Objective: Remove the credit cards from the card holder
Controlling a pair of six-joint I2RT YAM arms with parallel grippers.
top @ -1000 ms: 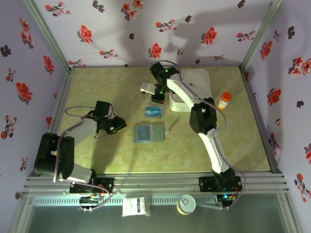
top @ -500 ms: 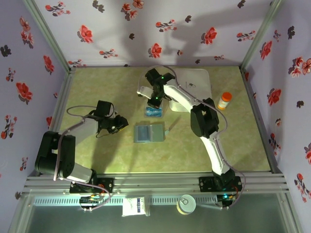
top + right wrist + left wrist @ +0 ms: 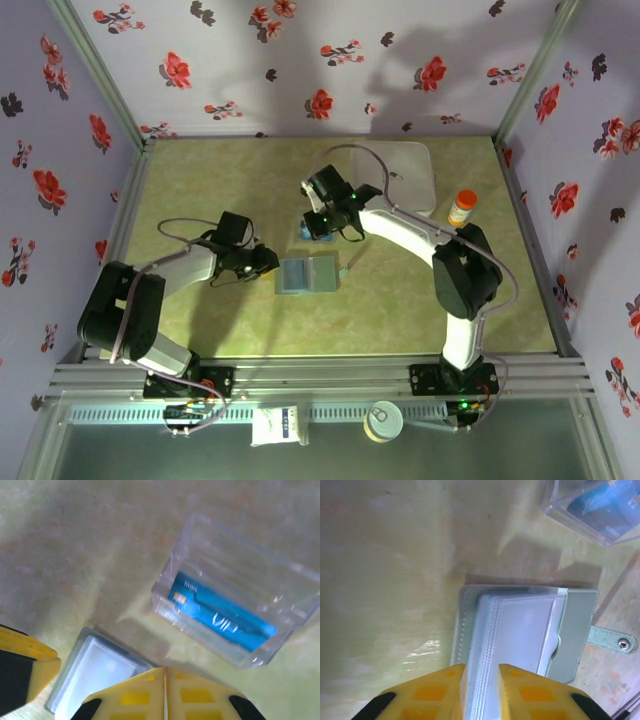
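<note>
The mottled yellow-green desk [image 3: 200, 190] is enclosed by lilac walls [image 3: 250, 60] printed with red flowers. The grey-blue wallet [image 3: 307, 274] lies open at mid-desk. A blue card [image 3: 225, 616] lies inside the clear box [image 3: 235, 560] just behind it. The left pincer [image 3: 481, 672] is narrowly parted at the wallet's edge; I cannot tell whether it is pinching the wallet. The right pincer [image 3: 165, 675] is nearly closed.

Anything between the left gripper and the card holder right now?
Nothing visible. The left gripper sits at the edge of the open card holder, jaws slightly apart. The clear box holding a blue card lies beyond the holder, apart from it.
</note>
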